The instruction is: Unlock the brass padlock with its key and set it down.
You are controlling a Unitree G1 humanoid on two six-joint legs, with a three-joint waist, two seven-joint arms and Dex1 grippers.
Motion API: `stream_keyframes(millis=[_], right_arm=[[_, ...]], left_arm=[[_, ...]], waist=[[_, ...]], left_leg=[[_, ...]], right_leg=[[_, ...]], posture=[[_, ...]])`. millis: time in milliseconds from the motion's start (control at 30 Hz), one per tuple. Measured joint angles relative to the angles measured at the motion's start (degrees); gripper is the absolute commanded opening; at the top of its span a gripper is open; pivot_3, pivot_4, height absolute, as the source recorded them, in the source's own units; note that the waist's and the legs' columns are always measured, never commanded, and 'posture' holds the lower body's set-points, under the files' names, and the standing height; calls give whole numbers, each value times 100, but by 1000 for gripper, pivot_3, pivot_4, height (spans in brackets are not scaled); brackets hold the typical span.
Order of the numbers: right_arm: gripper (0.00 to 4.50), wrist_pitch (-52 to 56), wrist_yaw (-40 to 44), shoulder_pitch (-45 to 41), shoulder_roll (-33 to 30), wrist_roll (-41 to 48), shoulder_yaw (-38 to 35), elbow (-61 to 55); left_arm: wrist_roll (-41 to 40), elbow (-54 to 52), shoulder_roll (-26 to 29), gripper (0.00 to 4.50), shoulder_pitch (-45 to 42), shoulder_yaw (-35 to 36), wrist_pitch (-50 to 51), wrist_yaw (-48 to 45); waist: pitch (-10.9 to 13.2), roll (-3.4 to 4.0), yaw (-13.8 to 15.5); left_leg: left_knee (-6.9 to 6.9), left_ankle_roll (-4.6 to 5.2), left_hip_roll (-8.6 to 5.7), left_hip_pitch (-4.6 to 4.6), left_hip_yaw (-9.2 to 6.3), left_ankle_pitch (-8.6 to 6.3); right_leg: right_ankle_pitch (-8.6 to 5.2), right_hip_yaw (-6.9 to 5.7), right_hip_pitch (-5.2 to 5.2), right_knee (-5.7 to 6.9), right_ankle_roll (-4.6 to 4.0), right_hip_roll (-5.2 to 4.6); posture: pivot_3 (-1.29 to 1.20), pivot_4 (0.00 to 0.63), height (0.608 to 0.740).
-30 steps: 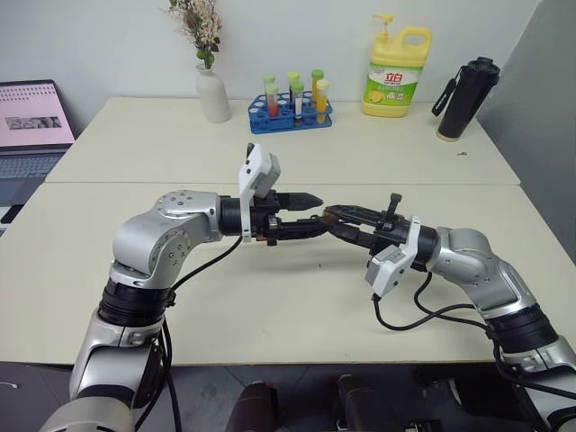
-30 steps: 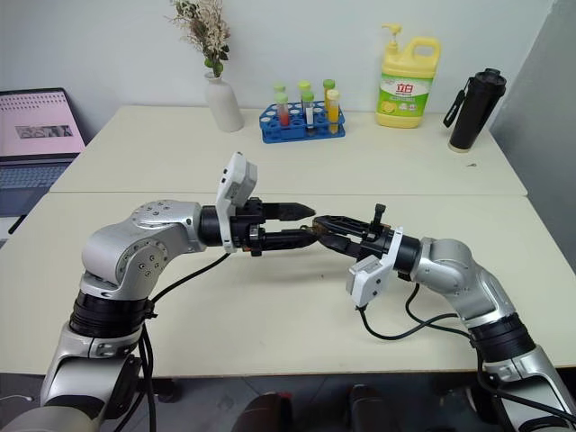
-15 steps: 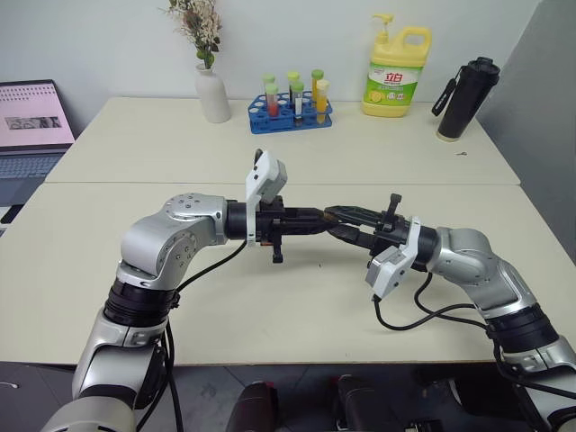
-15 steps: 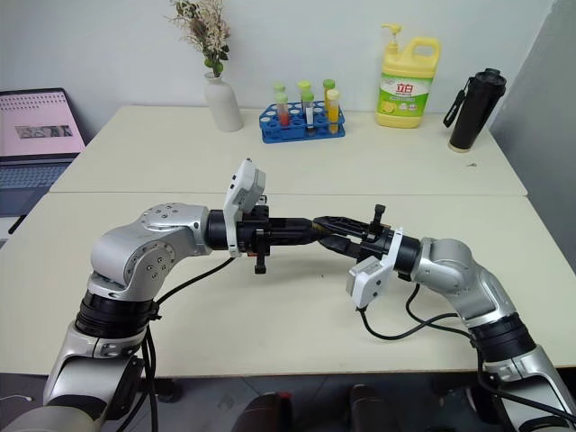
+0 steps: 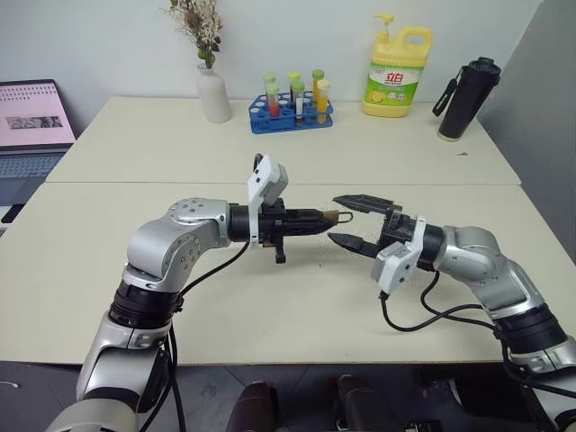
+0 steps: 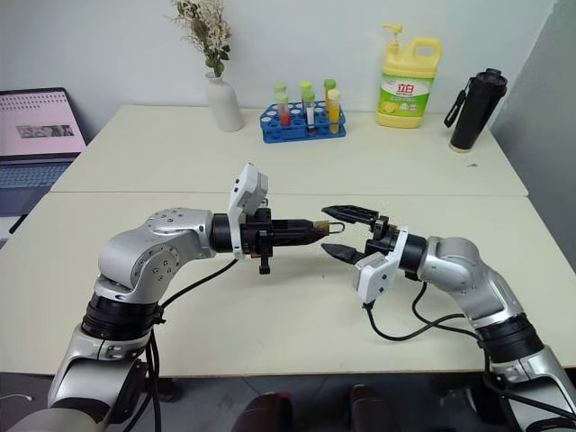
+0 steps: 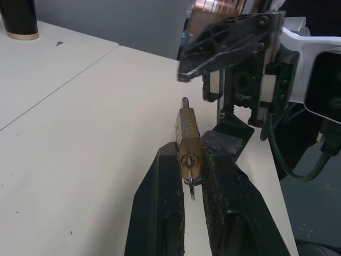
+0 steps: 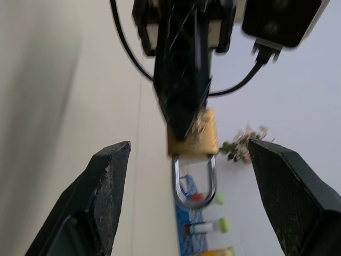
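Note:
The brass padlock hangs above the middle of the table, with my left gripper shut on its body and pointing to the right. Its silvery shackle points away from the left fingers, toward the right arm. A thin silvery key sticks out of the keyhole between the left fingers. My right gripper faces the left one and is open. One of its fingers stands above the shackle end and the other below, and both are apart from the padlock.
Along the table's far edge stand a white vase, a blue test-tube rack, a yellow detergent bottle and a black bottle. A laptop sits at the far left. A seam runs across the cream tabletop.
My left gripper has shut on the padlock, which the right gripper held before. The right gripper has opened, let go and drawn slightly to the right.

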Motion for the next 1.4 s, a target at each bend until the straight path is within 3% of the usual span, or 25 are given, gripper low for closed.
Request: stream_keyframes(millis=[67, 167, 233, 433, 467, 1000, 1400], right_arm=[[3446, 256, 160, 310, -158, 399, -148, -59], [2845, 445, 399, 549, -295, 1005, -300, -372], [2321, 445, 559, 582, -326, 1316, -312, -636], [140, 862, 925, 515, -255, 1844, -264, -1017], [0, 948, 980, 483, -232, 1870, -242, -1035], [0, 1167, 1506, -58, 70, 1862, -219, -457], [0, 546, 2144, -302, 66, 1877, -121, 102]], left_arm=[[56, 78, 47, 143, 9, 23, -76, -4], [171, 234, 54, 143, 8, 21, -211, -4], [215, 275, 25, 143, -6, 17, -282, -9], [277, 359, -4, 143, -22, 5, -303, -119], [276, 357, -4, 143, -22, 1, -303, -139], [94, -259, 238, 143, 114, -26, -123, -516], [21, -377, 399, 143, 192, -47, -119, -725]], waist=[[0, 0, 11], [0, 0, 6], [0, 0, -18], [0, 0, -13], [0, 0, -11], [0, 0, -5], [0, 0, -6]], left_leg=[[0, 0, 0, 0, 1, 0], [0, 1, -1, 1, -1, 0], [0, 1, 2, 3, 0, -1], [0, 1, 1, 3, -1, 0], [0, 1, 0, 3, 0, 0], [0, 1, 1, 2, -1, 0], [0, 1, 1, 3, 0, -1]], right_leg=[[0, 0, 1, 0, 0, 0], [0, 0, 1, 0, 1, 0], [-2, 1, 1, 0, 4, 1], [-4, -1, 1, 2, 6, 4], [-3, -1, 1, 1, 6, 4], [-3, -2, 1, -1, 5, 3], [-3, -3, 1, -1, 4, 3]], posture=[[0, 150, 740], [0, 150, 740], [0, 150, 740], [0, 150, 740], [0, 150, 740], [0, 150, 740], [0, 150, 740]])
